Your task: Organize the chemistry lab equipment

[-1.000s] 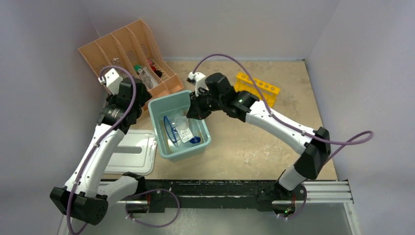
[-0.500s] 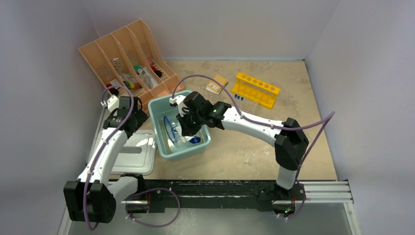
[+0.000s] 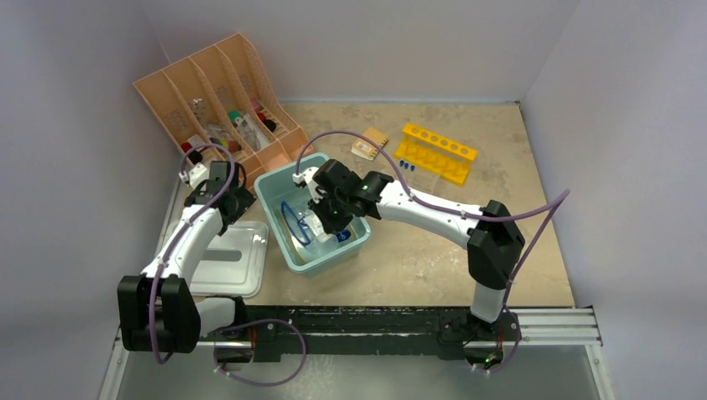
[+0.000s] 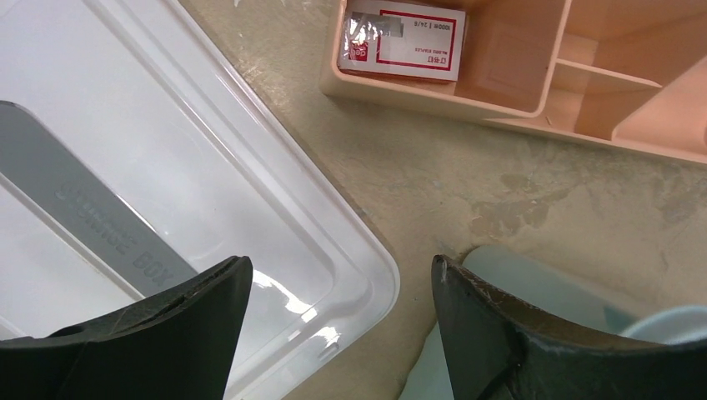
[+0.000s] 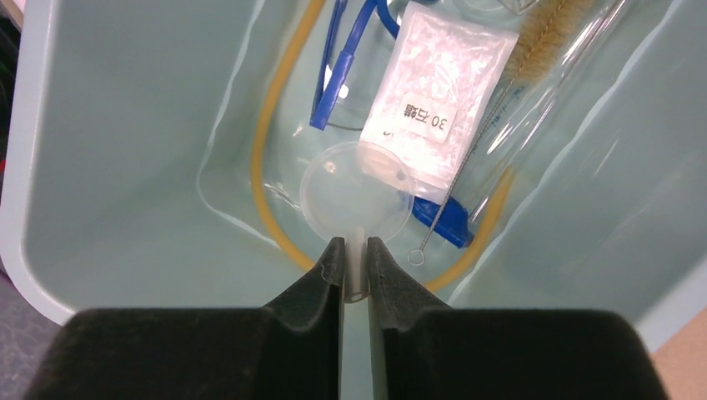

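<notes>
In the right wrist view my right gripper (image 5: pixel 356 246) is shut on the stem of a small clear funnel (image 5: pixel 357 196), low inside the pale teal tub (image 5: pixel 108 167). Beneath the funnel lie amber rubber tubing (image 5: pixel 265 142), blue-rimmed goggles (image 5: pixel 333 75), a bag of white granules (image 5: pixel 425 92), a wire-stemmed brush (image 5: pixel 542 33) and a clear cylinder (image 5: pixel 550 92) with a blue base (image 5: pixel 446 221). From above, the right gripper (image 3: pixel 325 218) is down in the tub (image 3: pixel 271 212). My left gripper (image 3: pixel 238 202) stands open and empty over the table, left of the tub.
A clear white lid (image 3: pixel 221 262) lies left of the tub, its corner under the left gripper (image 4: pixel 338 267). The peach organiser (image 3: pixel 217 83) stands at the back left with a staples box (image 4: pixel 404 42) in it. A yellow rack (image 3: pixel 438 152), blue caps (image 3: pixel 404 166) and a small packet (image 3: pixel 367 143) sit behind.
My right gripper came from the tub's far rim down into it, and the tub slid a little right. My left arm drew back from the organiser toward the lid.
</notes>
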`<state>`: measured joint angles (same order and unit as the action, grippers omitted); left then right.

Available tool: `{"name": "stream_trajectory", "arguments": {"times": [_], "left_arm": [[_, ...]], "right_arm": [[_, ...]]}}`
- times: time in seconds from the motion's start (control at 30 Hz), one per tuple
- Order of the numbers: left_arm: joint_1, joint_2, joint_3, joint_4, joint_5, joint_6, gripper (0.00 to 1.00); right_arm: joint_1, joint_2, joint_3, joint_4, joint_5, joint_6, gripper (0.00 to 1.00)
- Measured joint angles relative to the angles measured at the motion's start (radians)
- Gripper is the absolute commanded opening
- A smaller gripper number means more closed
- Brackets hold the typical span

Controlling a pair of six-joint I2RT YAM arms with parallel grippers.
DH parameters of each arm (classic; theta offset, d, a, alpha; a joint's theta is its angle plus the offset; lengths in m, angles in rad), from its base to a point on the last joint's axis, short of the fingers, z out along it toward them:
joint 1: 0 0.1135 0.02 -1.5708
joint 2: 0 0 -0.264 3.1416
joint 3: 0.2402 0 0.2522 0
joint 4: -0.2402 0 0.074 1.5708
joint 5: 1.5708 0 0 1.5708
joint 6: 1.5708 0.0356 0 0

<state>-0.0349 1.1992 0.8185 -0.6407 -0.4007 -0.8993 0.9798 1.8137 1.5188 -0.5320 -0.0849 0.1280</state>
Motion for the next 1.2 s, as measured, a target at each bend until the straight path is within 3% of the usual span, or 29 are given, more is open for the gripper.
{"name": "stream_trajectory", "arguments": {"times": [0.13,0.27,0.47,0.77,1.2], "left_arm": [[0.004,0.032,-0.007,0.018,-0.01,-0.008,0.78],[0.008,0.047,-0.023,0.03,-0.034,-0.024,0.77],[0.009,0.069,-0.028,0.058,-0.069,-0.034,0.71],[0.018,0.15,-0.028,0.08,-0.097,-0.033,0.47],[0.028,0.244,-0.079,0.185,-0.085,-0.095,0.34]], "right_arm": [[0.0,0.006,0.028,-0.069,-0.012,-0.024,0.35],[0.0,0.007,0.078,-0.108,-0.015,-0.043,0.39],[-0.004,-0.005,0.162,-0.119,-0.011,-0.058,0.41],[-0.024,-0.031,0.179,-0.101,0.006,-0.06,0.4],[-0.026,-0.035,0.176,-0.083,0.045,-0.056,0.38]]}}
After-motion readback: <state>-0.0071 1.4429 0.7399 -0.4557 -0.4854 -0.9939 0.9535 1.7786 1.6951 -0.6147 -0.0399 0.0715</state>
